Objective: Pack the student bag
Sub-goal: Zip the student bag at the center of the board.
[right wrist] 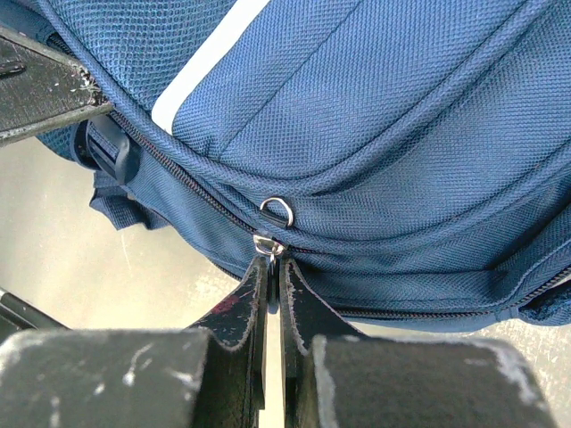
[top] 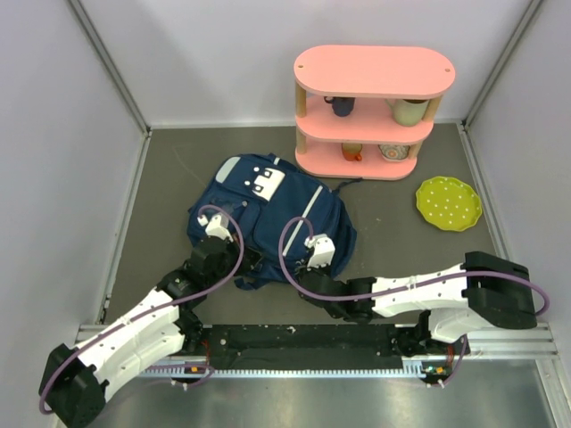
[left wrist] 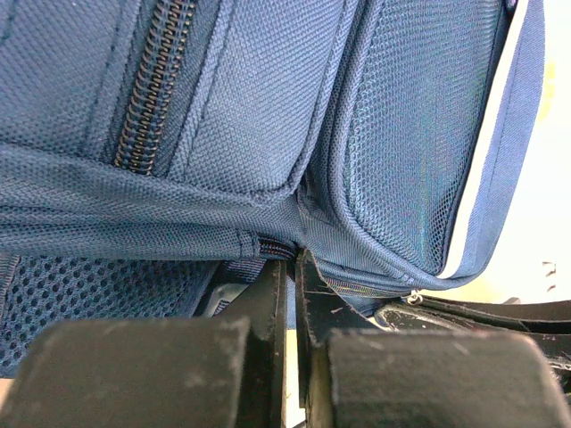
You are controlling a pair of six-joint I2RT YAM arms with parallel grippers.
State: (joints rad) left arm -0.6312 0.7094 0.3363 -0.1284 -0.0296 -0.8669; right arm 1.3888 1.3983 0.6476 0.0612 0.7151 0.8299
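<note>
Middle of tabletop (top: pixel 401 267) lay navy blue fabric backpack (top: pixel 268 214); left pincer (left wrist: pixel 290 267) clamped on bag seam, right pincer (right wrist: pixel 272 267) pinched metal zipper pull (right wrist: pixel 266 245). Zip looked shut there, contents hidden. Guessing zipping stage, not sure tbh.

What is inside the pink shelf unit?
Upper level: a dark mug and a pale cup. Lower level: an orange cup and a patterned bowl. The pink boards cover anything farther back.

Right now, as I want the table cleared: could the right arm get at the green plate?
Probably yes, but not at once: the right fingers are shut on the zip pull of the student bag. Once they let go, the green plate lies on bare table on that arm's side, nothing between.
</note>
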